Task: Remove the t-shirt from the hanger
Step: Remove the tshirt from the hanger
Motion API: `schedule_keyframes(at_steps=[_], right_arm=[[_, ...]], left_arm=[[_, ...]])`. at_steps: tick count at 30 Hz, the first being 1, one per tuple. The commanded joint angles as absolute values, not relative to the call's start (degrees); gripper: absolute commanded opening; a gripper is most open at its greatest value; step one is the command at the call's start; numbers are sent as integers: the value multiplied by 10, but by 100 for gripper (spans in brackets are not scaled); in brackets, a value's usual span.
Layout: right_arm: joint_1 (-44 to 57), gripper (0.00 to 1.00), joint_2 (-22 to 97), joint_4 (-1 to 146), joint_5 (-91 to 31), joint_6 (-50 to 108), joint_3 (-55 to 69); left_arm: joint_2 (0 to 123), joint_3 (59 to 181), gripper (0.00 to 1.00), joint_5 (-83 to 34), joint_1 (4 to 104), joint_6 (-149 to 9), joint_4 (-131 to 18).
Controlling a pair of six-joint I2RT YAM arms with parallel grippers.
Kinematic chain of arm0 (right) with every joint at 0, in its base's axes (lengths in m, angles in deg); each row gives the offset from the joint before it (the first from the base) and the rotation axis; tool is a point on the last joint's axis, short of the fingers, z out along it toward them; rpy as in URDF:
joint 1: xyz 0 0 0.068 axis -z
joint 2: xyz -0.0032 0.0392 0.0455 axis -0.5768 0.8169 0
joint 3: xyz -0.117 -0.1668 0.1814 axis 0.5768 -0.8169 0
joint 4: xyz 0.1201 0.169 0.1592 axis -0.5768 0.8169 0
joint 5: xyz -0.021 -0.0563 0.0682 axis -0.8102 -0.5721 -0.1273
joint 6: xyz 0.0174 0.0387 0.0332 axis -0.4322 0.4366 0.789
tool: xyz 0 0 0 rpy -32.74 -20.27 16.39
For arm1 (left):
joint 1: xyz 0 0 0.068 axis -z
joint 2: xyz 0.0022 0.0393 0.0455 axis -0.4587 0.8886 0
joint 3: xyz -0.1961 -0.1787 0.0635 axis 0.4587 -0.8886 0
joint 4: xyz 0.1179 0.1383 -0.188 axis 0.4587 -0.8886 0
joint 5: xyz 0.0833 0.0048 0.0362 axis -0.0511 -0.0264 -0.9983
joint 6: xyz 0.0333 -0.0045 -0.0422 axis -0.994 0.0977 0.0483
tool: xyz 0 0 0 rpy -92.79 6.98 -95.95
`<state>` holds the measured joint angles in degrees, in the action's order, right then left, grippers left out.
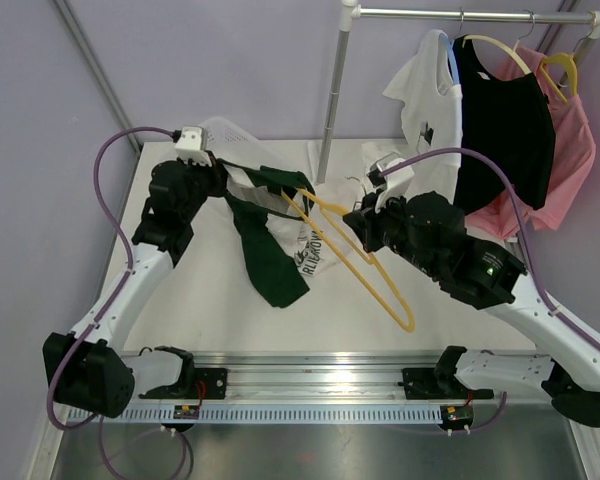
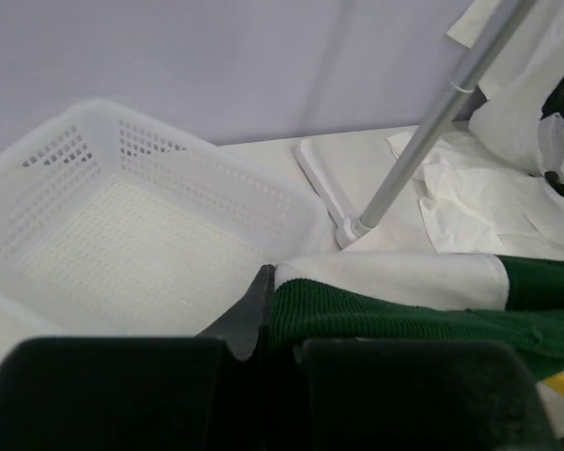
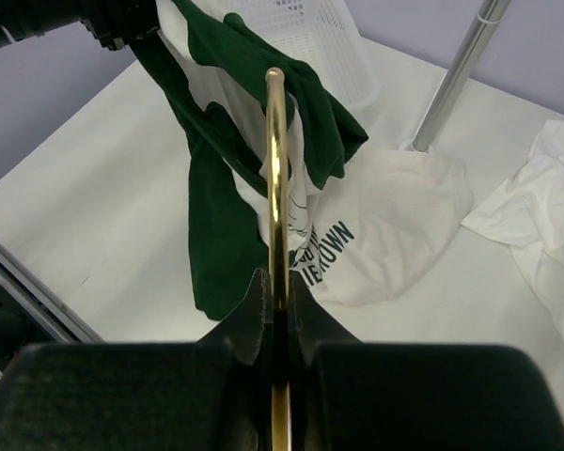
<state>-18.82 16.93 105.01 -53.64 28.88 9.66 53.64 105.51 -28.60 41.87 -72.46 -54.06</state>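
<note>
Right wrist view: right hand (image 3: 275,287) hides lower hanger (image 3: 275,169).

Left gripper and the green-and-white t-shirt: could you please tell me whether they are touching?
Touching. The left wrist view shows the left gripper shut on the green edge of the t-shirt, with no gap between them.

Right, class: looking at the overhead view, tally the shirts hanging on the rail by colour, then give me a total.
White shirt: 1
Black shirt: 1
Pink shirt: 1
Total: 3
</note>
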Motion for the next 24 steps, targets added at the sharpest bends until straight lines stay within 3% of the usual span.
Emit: schedule_keyframes(at_steps=[1, 9, 18, 24], right_arm=[[-187, 0, 120, 1021, -537, 275, 91], [-187, 0, 5, 914, -665, 302, 22], [-187, 0, -64, 846, -674, 306, -29], [-187, 0, 18, 1021, -546, 331, 63]], left_arm=[[564, 1099, 0, -273, 413, -687, -556], [615, 1148, 0, -257, 431, -711, -616], [660, 1188, 0, -323, 472, -744, -667], [641, 1168, 0, -386, 479, -759, -631]])
